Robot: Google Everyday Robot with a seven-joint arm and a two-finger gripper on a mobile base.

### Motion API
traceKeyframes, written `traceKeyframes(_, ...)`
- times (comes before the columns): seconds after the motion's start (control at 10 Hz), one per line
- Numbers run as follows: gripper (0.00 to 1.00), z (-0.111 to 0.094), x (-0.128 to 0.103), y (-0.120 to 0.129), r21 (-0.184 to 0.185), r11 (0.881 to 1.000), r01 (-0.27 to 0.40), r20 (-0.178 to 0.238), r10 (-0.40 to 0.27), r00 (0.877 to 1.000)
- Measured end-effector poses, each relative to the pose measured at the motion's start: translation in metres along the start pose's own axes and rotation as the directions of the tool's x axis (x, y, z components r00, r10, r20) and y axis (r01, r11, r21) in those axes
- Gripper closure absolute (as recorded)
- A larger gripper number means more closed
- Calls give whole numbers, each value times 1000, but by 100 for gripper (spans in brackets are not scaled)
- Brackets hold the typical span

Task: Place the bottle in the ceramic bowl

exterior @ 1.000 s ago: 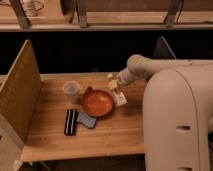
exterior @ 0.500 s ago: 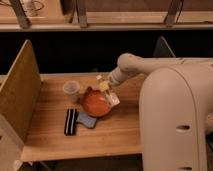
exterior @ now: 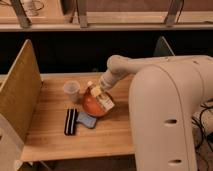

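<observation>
One bottle (exterior: 106, 102) held tilted over the ceramic bowl (exterior: 93, 106), just left of the frame's centre.

One end of the bottle sits in my hand (exterior: 97, 91), whose fingers are closed on it; its pale label slants down toward the lower right, over the right part of the orange-red bowl. I cannot tell whether the bottle touches the bowl. My hand hangs above the bowl's upper edge, at the end of my white arm (exterior: 125, 67), which reaches in from the right, where my large white body (exterior: 170, 115) fills the frame. Just left of the bowl stands a translucent plastic cup (exterior: 71, 91), upright. Below and left of the bowl lie a blue sponge (exterior: 86, 120) and, touching it, a black striped block (exterior: 71, 121). All rest on the wooden tabletop (exterior: 55, 145), with a tan divider panel (exterior: 19, 90) standing along its left edge.
</observation>
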Motion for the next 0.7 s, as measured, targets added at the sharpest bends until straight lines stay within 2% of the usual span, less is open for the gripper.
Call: traceKeyframes(0.7, 23, 0, 0, 0, 1, 1000, -1, 0, 1, 1000)
